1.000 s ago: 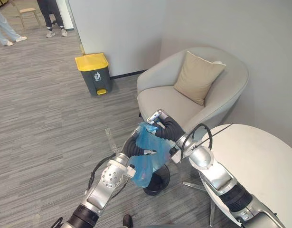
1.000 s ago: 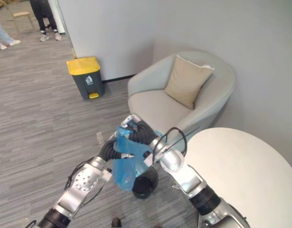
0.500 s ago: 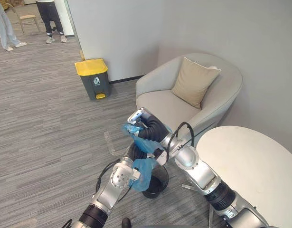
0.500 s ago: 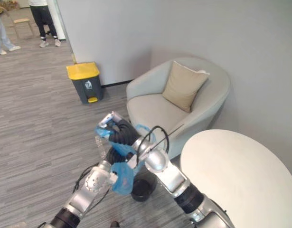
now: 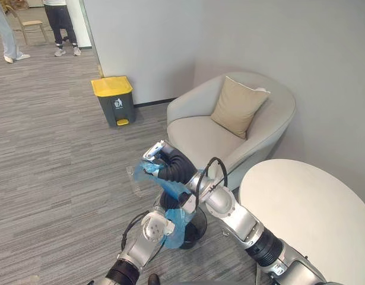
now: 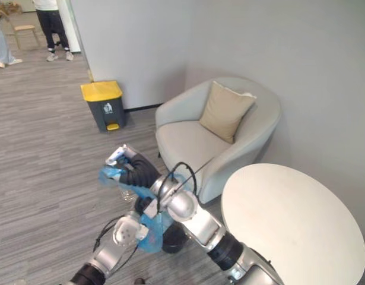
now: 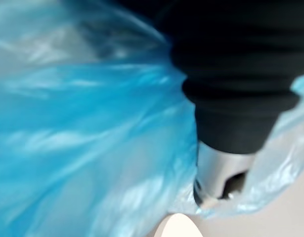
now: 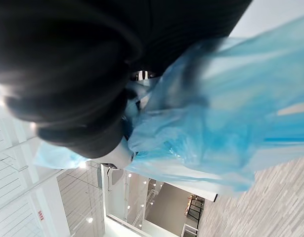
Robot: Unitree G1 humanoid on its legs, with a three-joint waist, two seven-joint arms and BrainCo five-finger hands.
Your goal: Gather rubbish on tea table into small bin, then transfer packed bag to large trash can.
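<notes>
A blue plastic bag [image 5: 177,230] hangs stretched over the small black bin [image 5: 198,228], which stands on the floor beside the round white tea table [image 5: 307,208]. My right hand [image 5: 154,154] is raised left of the armchair, shut on the bag's upper edge. My left hand [image 5: 168,203] is lower, under the bag and just above the bin, with its fingers buried in the blue plastic [image 7: 82,123]. The right wrist view has the same bag [image 8: 216,128] bunched against the dark cover. The large grey trash can with a yellow lid [image 5: 114,100] stands by the far wall.
A light grey armchair [image 5: 194,127] with a beige cushion [image 5: 238,107] stands right behind the hands. Grey carpet stretches left toward the trash can. Two people's legs [image 5: 60,24] and a chair [image 5: 28,24] show at the far left.
The right hand has drawn the bag's top up and to the left, stretching it out. The left hand has sunk lower toward the bin. The camera has shifted too.
</notes>
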